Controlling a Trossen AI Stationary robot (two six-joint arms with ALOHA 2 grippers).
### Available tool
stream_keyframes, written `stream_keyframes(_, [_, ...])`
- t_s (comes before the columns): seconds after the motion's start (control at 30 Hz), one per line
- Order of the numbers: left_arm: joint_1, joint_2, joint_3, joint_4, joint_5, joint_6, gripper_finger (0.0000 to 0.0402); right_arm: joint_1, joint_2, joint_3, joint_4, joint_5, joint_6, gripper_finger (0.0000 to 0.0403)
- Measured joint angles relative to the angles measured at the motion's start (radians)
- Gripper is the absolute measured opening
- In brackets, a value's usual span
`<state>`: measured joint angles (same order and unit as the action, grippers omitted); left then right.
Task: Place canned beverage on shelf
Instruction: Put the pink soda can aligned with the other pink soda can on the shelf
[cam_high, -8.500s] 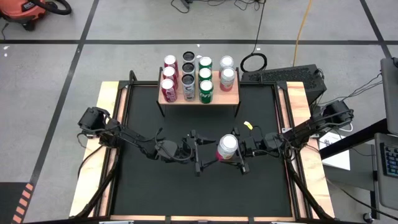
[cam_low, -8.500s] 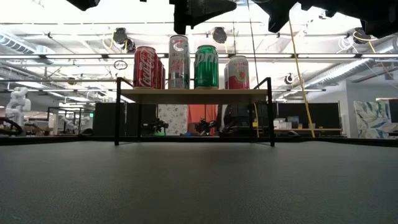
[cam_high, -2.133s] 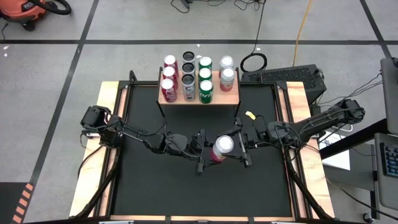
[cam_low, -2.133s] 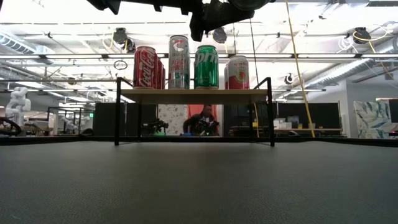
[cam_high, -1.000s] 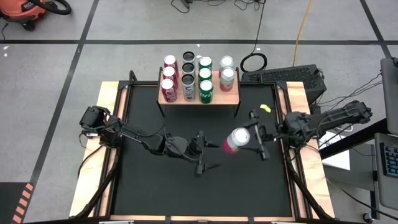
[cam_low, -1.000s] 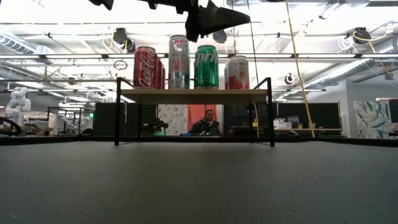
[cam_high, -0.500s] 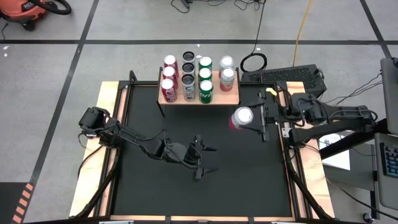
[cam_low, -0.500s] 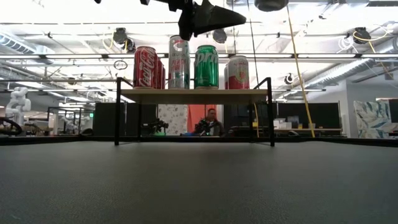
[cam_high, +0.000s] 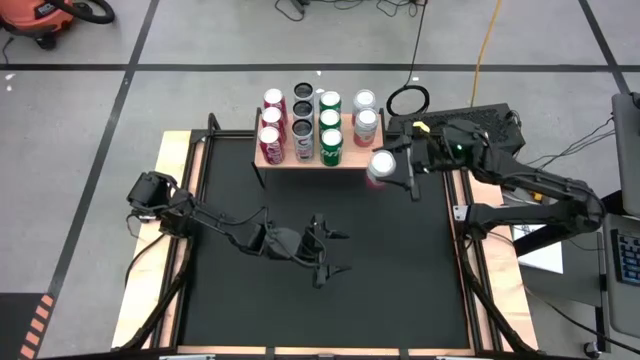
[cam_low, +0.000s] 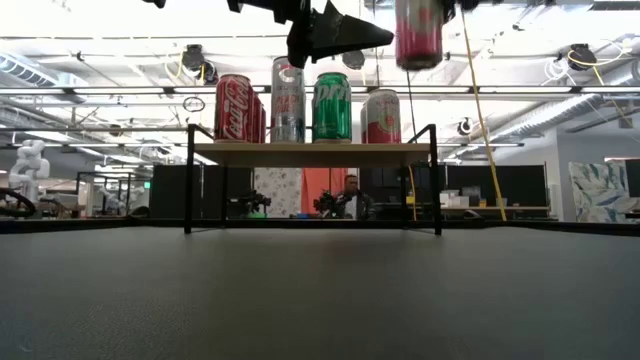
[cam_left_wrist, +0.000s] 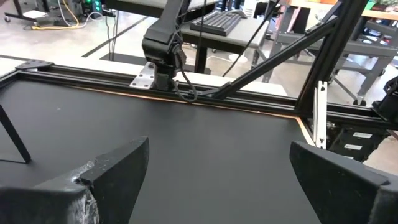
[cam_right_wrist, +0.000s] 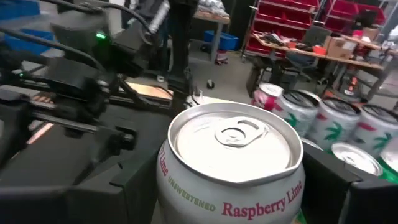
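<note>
- High view, looking straight down: a black tabletop (cam_high: 300, 310) framed by light wooden side strips fills the middle, with two dark arms reaching in from either side.
- At the far edge of the tabletop stands the shelf (cam_high: 372, 157), a small light-wood board on thin black legs.
- On the shelf, cans stand in four columns: red cans (cam_high: 270, 138) at one end, then dark-and-silver cans (cam_high: 302, 128), then green cans (cam_high: 331, 146), then two pink-and-white cans (cam_high: 365, 126) at the end nearest the right arm.
- At that same end of the shelf, the near spot in front of the two pink-and-white cans is bare board.
- Right claw (cam_high: 392, 168) is just beside that end of the shelf and holds a pink can (cam_high: 381, 167) upright between its two fingers.
- Low view shows this pink can (cam_low: 418, 32) hanging in the air, higher than the tops of the cans on the shelf and a little to one side of them.
- Right wrist view shows the can's silver lid and pull tab from close up, with the words "Raspberry Lime" around its side.
- Left claw (cam_high: 325, 252) hovers over the middle of the tabletop, well apart from the shelf, its fingers spread wide and holding nothing.
- In the low view a person (cam_low: 351, 200) is visible in the room beyond the tabletop, seen under the shelf.
</note>
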<state>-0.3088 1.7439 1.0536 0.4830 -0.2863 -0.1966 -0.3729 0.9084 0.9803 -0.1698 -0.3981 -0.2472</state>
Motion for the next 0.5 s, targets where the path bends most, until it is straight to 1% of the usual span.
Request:
stream_keyframes(0.13, [0.000,0.000,0.000,-0.001,-0.004,-0.006,0.0386,-0.077,0.040,-0.048,0.092,-0.099,0.023,0.0272])
stream_keyframes(0.27, [-0.001,0.000,0.000,-0.003,-0.005,-0.008,0.0386,-0.139,0.075,-0.133,0.200,-0.130,0.018,0.0272])
stream_keyframes(0.4, [-0.003,0.000,0.000,-0.004,-0.005,-0.008,0.0386,-0.182,0.095,-0.255,0.403,-0.168,0.090,0.0272])
stream_keyframes(0.5, [-0.005,0.000,0.000,-0.007,-0.005,-0.007,0.0386,-0.206,0.102,-0.284,0.458,-0.183,0.118,0.0272])
